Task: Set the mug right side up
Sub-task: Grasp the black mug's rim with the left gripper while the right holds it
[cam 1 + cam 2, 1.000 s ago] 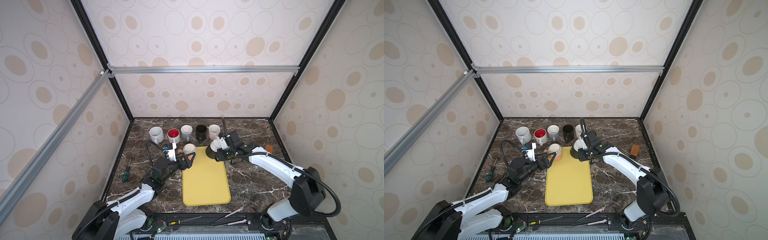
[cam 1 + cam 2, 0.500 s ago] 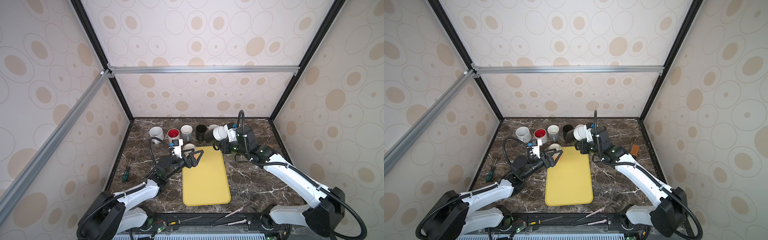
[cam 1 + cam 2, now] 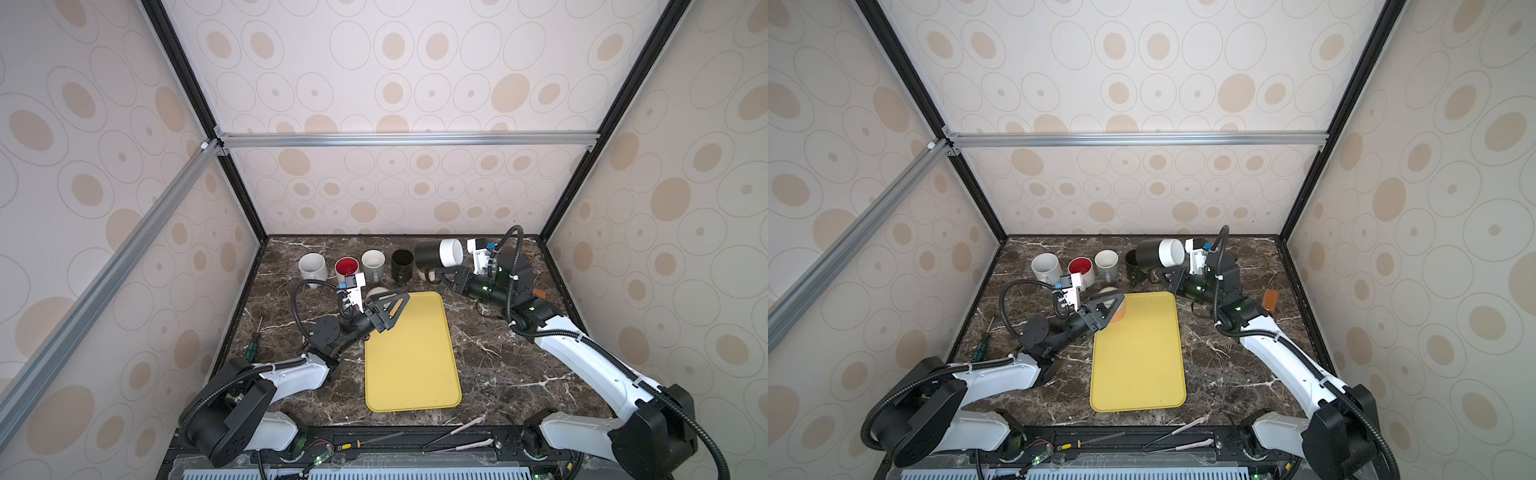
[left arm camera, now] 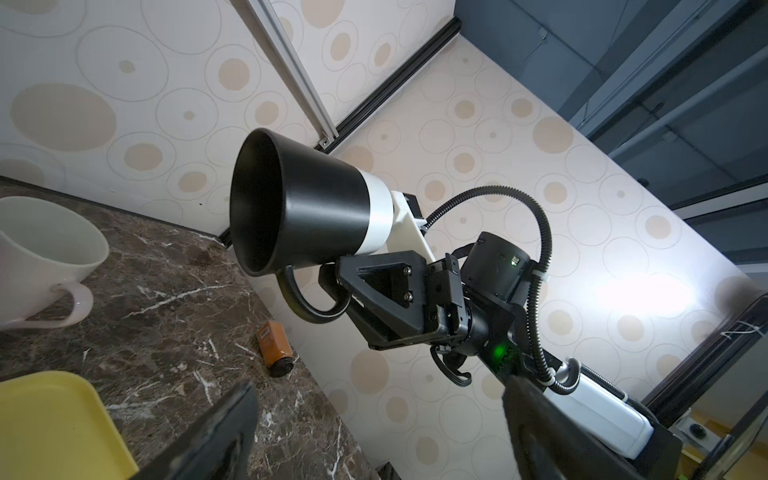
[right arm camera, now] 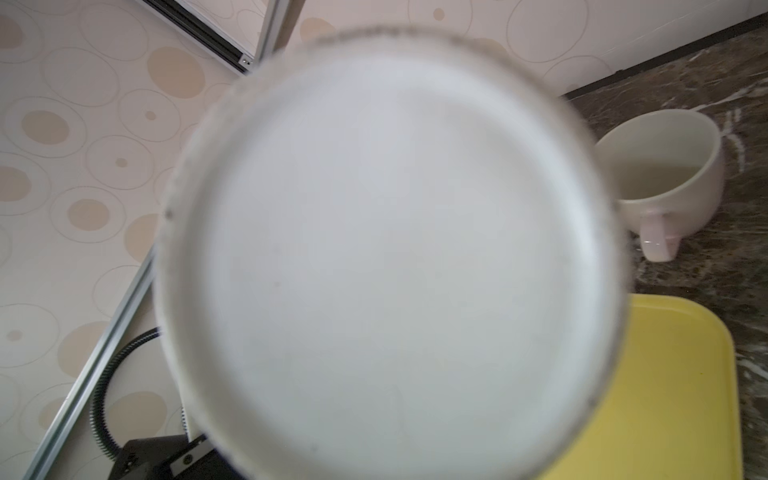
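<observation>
Mug hangs in the air, lying on its side, with its black mouth turned to the left and its white bottom to the right. The right gripper is pinched tight on its handle. The left gripper is spread wide with nothing inside, near the yellow tray's far corner.

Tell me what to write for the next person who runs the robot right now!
The left gripper is open and empty, hovering over the far corner of the yellow tray.
The right gripper is shut on the handle of the black-and-white mug, holding it in the air.
The mug lies on its side, mouth toward the left arm.
Done: picked up, half turned.
Left: turn it mouth-up, set it down, let go.
</observation>
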Robot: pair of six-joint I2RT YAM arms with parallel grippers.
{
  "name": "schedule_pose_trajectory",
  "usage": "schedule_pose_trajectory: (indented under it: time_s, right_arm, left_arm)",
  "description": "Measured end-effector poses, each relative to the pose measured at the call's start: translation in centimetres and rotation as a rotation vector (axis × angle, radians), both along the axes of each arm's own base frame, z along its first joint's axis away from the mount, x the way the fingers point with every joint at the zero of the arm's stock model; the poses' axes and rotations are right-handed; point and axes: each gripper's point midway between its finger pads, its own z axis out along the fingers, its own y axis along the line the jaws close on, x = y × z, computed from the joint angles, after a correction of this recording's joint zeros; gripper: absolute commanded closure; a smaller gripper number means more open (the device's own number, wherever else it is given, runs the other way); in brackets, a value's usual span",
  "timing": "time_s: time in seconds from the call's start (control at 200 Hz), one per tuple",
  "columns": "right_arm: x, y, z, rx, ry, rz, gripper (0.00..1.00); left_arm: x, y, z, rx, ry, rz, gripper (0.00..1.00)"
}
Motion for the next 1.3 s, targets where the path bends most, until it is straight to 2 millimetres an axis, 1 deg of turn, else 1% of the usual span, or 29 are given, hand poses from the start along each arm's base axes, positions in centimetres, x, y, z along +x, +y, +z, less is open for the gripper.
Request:
schedule_pose_trajectory:
  time_s: [0.11,0.325,0.425,0.57,0.655,0.725,0.77,0.825,0.88,0.96,1.035,1.15,1.275,1.301]
  right_arm:
    - [-0.2,0.6,1.1,0.084,-0.01,0.028,1.0]
    - [-0.7,1.9,2.7,0.197,-0.019,0.114,1.0]
    - [-1.2,2.3,2.7,0.209,-0.019,0.139,1.0]
    - [-1.7,2.8,2.2,0.206,-0.008,0.164,1.0]
    - [-2.2,3.1,1.9,0.203,0.0,0.183,1.0]
    - [-2.6,3.5,1.7,0.202,0.005,0.199,1.0]
    - [-2.8,3.7,1.5,0.202,0.006,0.207,1.0]
    - [-3.1,3.9,1.3,0.202,0.008,0.216,1.0]
    - [-3.3,4.1,1.0,0.201,0.011,0.223,1.0]
    - [-3.4,4.2,1.2,0.207,0.003,0.228,1.0]
    - [-3.5,4.3,1.4,0.213,-0.008,0.233,1.0]
    - [-3.6,4.4,1.6,0.218,-0.017,0.236,1.0]
    - [-3.6,4.4,1.6,0.218,-0.02,0.237,1.0]
    - [-3.6,4.4,1.6,0.218,-0.02,0.237,1.0]
  left_arm:
    - [0.5,-0.5,-0.2,-0.047,0.026,-0.027,0.12]
    - [2.4,-1.8,-1.7,-0.088,0.12,-0.059,0.2]
    - [2.9,-2.2,-1.7,-0.103,0.136,-0.064,0.21]
    - [3.1,-2.1,-0.7,-0.132,0.123,-0.058,0.22]
    - [3.2,-2.1,-0.2,-0.144,0.115,-0.056,0.25]
    - [3.3,-2.0,0.0,-0.15,0.112,-0.055,0.29]
    - [3.3,-2.0,0.2,-0.156,0.11,-0.055,0.35]
    - [3.4,-2.1,0.5,-0.162,0.104,-0.055,0.38]
    - [3.5,-2.2,0.7,-0.166,0.101,-0.058,0.43]
    - [3.7,-2.4,0.7,-0.168,0.102,-0.059,0.48]
    - [3.9,-2.5,0.8,-0.17,0.103,-0.061,0.58]
    - [4.0,-2.6,0.8,-0.177,0.112,-0.065,0.64]
    - [4.0,-2.6,0.9,-0.179,0.113,-0.066,0.67]
    - [4.0,-2.6,0.9,-0.179,0.113,-0.066,0.7]
